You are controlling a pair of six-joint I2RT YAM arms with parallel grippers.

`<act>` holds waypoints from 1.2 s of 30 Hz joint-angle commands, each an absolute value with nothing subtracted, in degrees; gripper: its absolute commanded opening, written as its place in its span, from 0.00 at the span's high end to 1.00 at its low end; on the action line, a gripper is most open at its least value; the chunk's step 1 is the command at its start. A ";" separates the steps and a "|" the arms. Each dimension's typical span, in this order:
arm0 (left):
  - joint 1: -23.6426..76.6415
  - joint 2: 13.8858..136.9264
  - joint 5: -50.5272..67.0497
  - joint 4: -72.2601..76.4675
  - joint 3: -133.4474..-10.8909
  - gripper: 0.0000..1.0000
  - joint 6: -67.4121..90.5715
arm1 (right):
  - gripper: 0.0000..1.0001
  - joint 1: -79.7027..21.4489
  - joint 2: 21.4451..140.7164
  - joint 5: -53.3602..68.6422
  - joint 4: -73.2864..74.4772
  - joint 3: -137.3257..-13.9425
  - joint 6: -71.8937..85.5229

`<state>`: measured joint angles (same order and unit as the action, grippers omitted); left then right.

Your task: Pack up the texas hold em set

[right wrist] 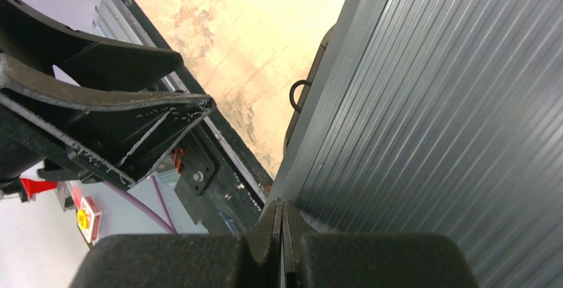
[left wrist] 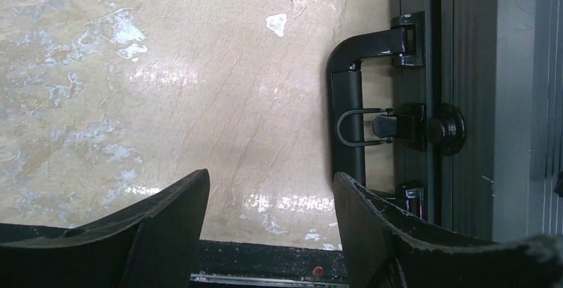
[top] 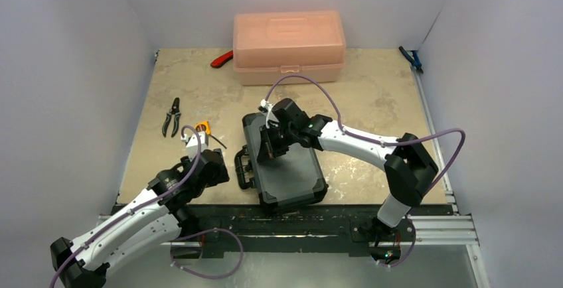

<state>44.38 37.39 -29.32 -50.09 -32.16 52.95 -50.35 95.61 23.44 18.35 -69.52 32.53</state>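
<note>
Top external view: we see the black briefcase [top: 292, 172] lying flat and closed on the desk [top: 372, 95] near its front edge, with the handle [top: 243, 167] on its left side. Our right gripper [top: 271, 143] hangs over the lid, and our left gripper [top: 211, 165] hovers just beside the handle.

Left wrist view: the left fingers [left wrist: 176, 218] are spread wide with nothing between them. The handle and its centre latch [left wrist: 405, 125] lie just ahead.

Right wrist view: the right fingers [right wrist: 265, 225] are pressed together and empty, low by the ribbed lid [right wrist: 451, 102]. We cannot tell whether they touch it.

We judge the case rigid, fairly heavy if the chips are inside, and slick on its ribbed shell. The stiff handle looks like the surest place to take hold.
</note>
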 commanded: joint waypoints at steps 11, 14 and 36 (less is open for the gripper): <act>34.82 36.32 -19.05 -41.73 -26.72 0.29 50.12 | 1.00 -51.28 99.50 22.63 18.32 -75.10 30.10; 31.19 37.57 -14.48 -38.27 -25.23 0.35 48.55 | 1.00 -51.24 99.97 22.12 18.34 -74.56 29.69; 29.82 47.56 -10.20 -28.68 -24.18 0.67 47.36 | 1.00 -51.24 101.21 19.78 17.00 -66.49 27.08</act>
